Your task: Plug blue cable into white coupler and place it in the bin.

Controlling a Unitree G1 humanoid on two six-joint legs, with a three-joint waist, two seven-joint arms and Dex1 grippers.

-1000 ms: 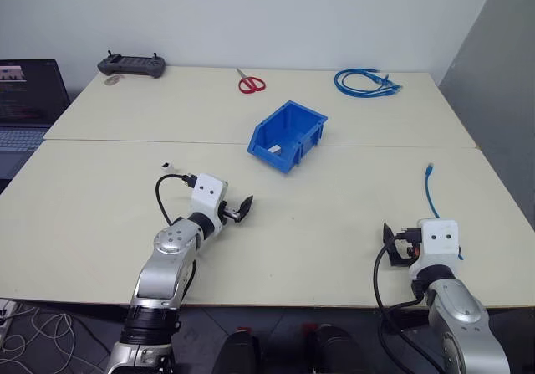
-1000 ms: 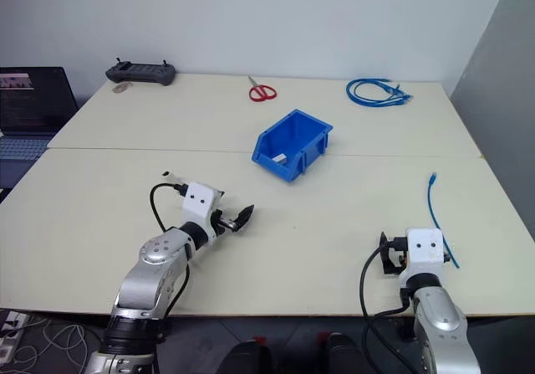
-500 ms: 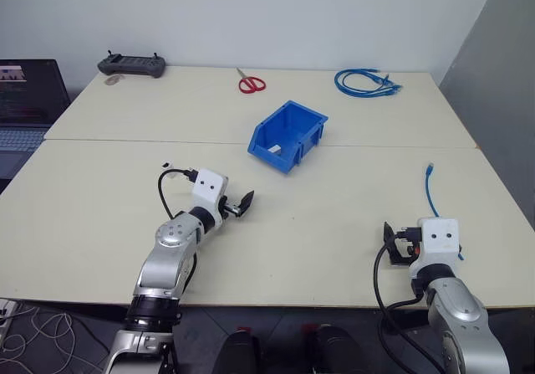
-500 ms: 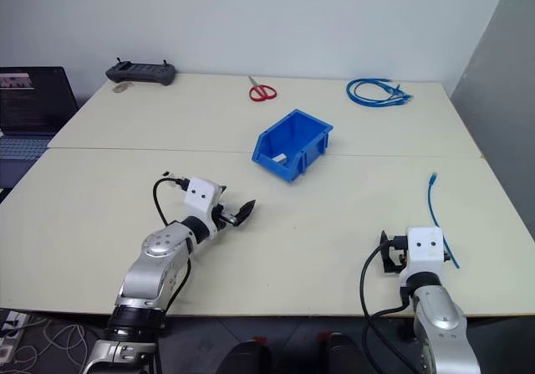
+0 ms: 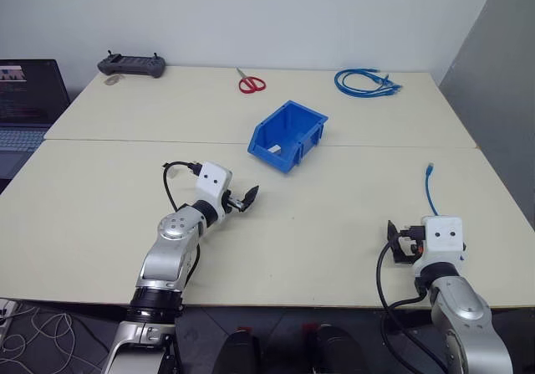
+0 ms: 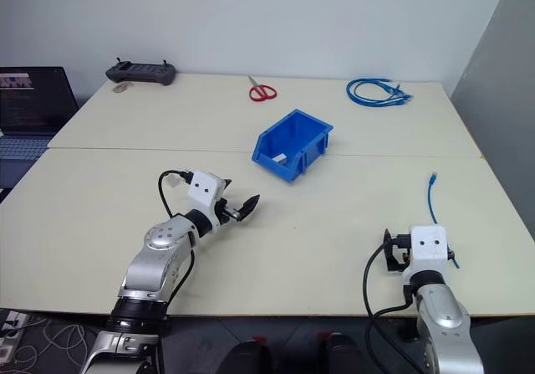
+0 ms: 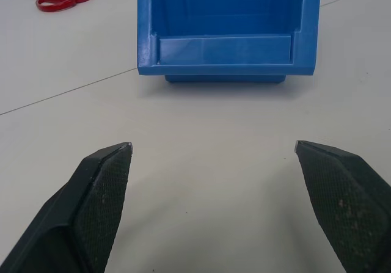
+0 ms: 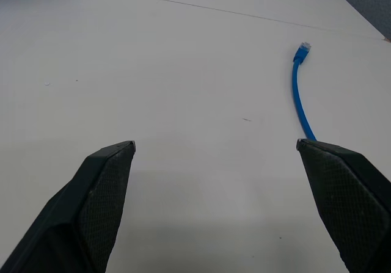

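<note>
The blue bin (image 5: 287, 135) stands at the middle of the table, its low front lip (image 7: 223, 49) facing my left gripper. A small white coupler (image 5: 274, 149) lies inside it. My left gripper (image 5: 248, 198) hovers open and empty above the table, short of the bin and pointing at it. The blue cable (image 5: 430, 190) lies stretched out on the table at the right, with one plug end (image 8: 302, 47) on its far tip. Nearer the table's front edge my right gripper (image 5: 393, 242) is open and empty, with the cable (image 8: 299, 99) ahead of its right finger.
Red scissors (image 5: 250, 83), a coiled bundle of blue cables (image 5: 366, 82) and a black controller (image 5: 131, 64) lie along the far side of the table. A laptop (image 5: 25, 98) sits off the left edge. A seam (image 5: 125, 141) crosses the table behind my left arm.
My left forearm has stretched out a little toward the bin, its gripper still open. The right arm has barely moved.
</note>
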